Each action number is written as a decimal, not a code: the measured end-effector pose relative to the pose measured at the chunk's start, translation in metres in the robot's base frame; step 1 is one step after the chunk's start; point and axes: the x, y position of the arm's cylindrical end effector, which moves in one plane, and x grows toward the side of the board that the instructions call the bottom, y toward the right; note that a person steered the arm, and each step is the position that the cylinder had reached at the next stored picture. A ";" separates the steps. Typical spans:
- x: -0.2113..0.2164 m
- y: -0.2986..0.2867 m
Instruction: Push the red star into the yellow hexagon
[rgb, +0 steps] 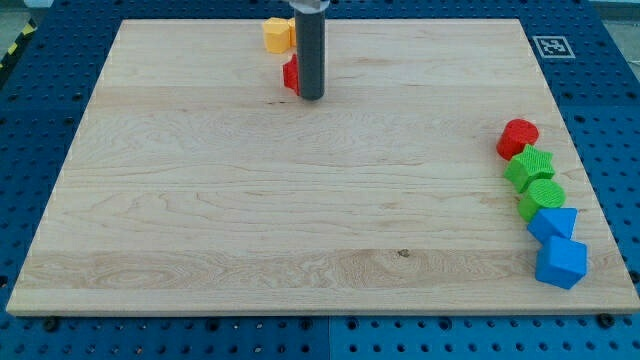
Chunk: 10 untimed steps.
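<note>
Across nearly the whole view: wooden tabletop (300, 220), pale, set on a blue perforated base (30, 330); black-and-white marker tag (551, 46) just off its top right corner.

At the view's top, centre-left: dark rod, upright, tool without jaws, holding nothing; my tip (311, 97) down on the board, touching the right side of the red star (291, 75).

Red star: largely hidden behind the rod, only its left part showing, shape not clear. Just below and a little right of the yellow hexagon (277, 34); whether touching it, cannot tell.

Along the right edge, well apart from the rod, a close-packed column, top to bottom:
- red block (517, 137), rounded
- green block (529, 167), ridged
- green block, lower (541, 198), rounded
- blue block (553, 222), angular
- blue cube (561, 262), nearest the view's bottom
</note>
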 end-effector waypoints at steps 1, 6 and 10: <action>0.014 0.010; -0.030 0.024; -0.025 -0.002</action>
